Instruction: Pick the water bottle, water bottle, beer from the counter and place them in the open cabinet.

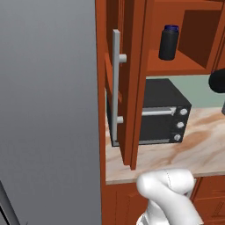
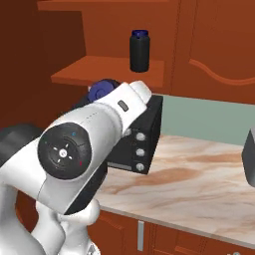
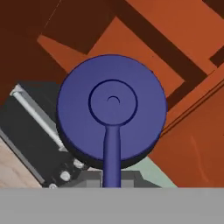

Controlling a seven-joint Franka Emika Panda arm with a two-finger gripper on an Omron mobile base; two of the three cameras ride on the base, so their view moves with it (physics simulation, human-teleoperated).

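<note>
While I carried a water bottle (image 3: 112,109), jaws apparently clamped on it, another bottle (image 1: 168,42) stood upper right on the cabinet shelf (image 1: 176,66); crowding could topple it.

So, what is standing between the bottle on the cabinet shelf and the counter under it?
In the left base view, the black oven stands on the counter, below the shelf carrying the water bottle.

Black water bottle (image 2: 139,51) upright on open cabinet (image 2: 107,72) shelf, another's blue lid (image 2: 101,90) seemingly behind white arm (image 2: 92,144)
</note>
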